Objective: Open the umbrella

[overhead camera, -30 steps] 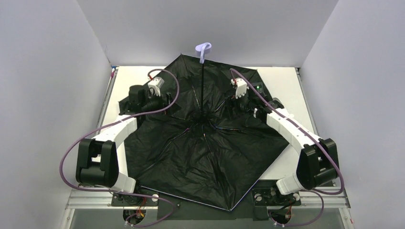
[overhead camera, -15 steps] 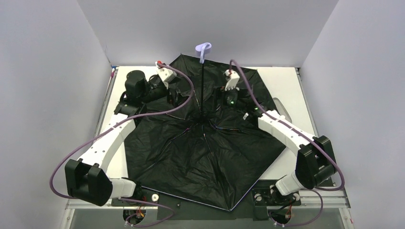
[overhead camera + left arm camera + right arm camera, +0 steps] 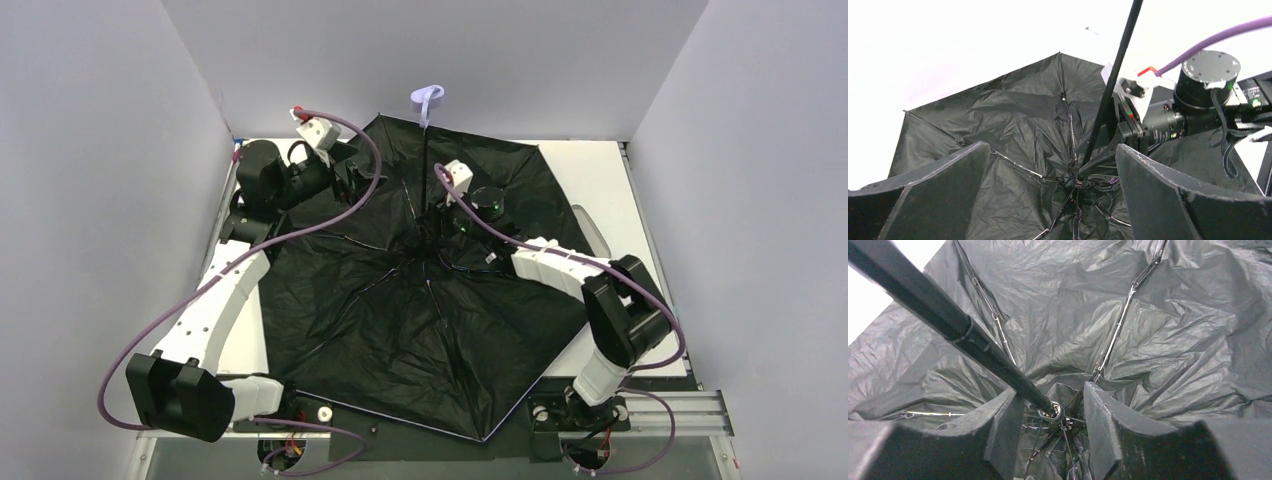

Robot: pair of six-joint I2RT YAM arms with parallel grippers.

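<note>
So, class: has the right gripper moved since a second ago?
Yes. In the top view the right gripper has swung left, from over the canopy's right side to right beside the umbrella shaft, which stands where it did.

Open umbrella (image 3: 430, 330) blankets the table (image 3: 590, 170) — shaft (image 3: 425, 165) upright.

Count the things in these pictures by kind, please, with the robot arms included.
Umbrella: 1
Robot arms: 2 (left arm, right arm)
Grey tray-like thing: 1
Total: 4
</note>
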